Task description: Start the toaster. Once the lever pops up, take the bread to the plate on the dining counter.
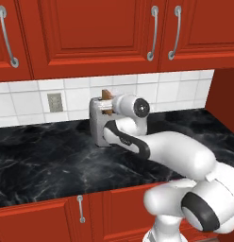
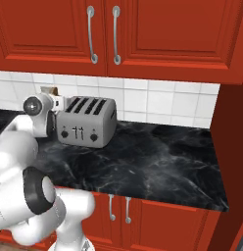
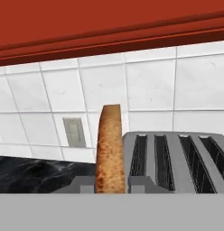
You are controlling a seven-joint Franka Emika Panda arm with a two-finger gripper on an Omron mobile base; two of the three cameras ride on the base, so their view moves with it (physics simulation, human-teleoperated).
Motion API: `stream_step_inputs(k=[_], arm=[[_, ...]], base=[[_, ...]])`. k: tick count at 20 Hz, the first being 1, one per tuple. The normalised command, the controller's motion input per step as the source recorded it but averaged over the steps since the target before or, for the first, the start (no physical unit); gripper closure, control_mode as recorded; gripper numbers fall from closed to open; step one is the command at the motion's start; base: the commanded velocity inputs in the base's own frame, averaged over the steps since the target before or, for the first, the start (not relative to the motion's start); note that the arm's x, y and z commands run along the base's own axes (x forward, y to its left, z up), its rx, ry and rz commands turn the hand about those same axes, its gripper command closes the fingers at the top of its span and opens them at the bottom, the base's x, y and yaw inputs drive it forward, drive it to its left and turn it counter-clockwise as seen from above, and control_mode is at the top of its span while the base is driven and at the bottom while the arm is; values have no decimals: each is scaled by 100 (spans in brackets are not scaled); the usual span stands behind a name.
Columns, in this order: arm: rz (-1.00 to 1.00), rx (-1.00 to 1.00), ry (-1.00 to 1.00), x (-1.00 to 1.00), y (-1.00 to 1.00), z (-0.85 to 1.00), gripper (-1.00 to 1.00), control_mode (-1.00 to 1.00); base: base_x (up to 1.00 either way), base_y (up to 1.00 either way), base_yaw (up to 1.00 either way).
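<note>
The grey four-slot toaster [image 3: 177, 158] stands on the black wall counter against the tiled wall, its slots showing dark. My gripper [image 3: 110, 185] is shut on the bread [image 3: 108, 149], a tan-brown slice seen edge-on and upright, raised just left of the toaster's top. In the left base view the bread [image 1: 106, 94] pokes up above the gripper [image 1: 107, 107], in front of the toaster [image 1: 97, 125]. From the right, the bread [image 2: 49, 90] and gripper [image 2: 58, 103] sit beside the toaster [image 2: 86, 122], at its left end. The plate and dining counter are out of view.
Red upper cabinets [image 1: 90, 33] hang low over the black marble counter [image 1: 43, 160]. A wall outlet [image 3: 74, 132] is set in the white tiles left of the toaster. A red side panel [image 2: 233, 147] closes the counter's right end, with open counter [image 2: 162, 157] in between.
</note>
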Motion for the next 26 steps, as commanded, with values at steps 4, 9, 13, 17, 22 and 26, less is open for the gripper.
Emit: stream_step_inputs(k=[4, 9, 13, 17, 22, 26], arm=[[3, 0, 1, -100, -23, 6, 100, -100], [1, 0, 7, -100, -37, 1, 100, -100], [-2, 0, 22, -100, -35, 19, 100, -100], [-6, 0, 35, -91, -29, 41, 100, -100], [-11, 0, 43, -66, -19, 45, 100, -100], [-9, 0, 34, -73, -42, 10, 100, -100]], base=[[0, 0, 0], [0, 0, 0], [0, 0, 0], [0, 0, 0], [0, 0, 0], [0, 0, 0]])
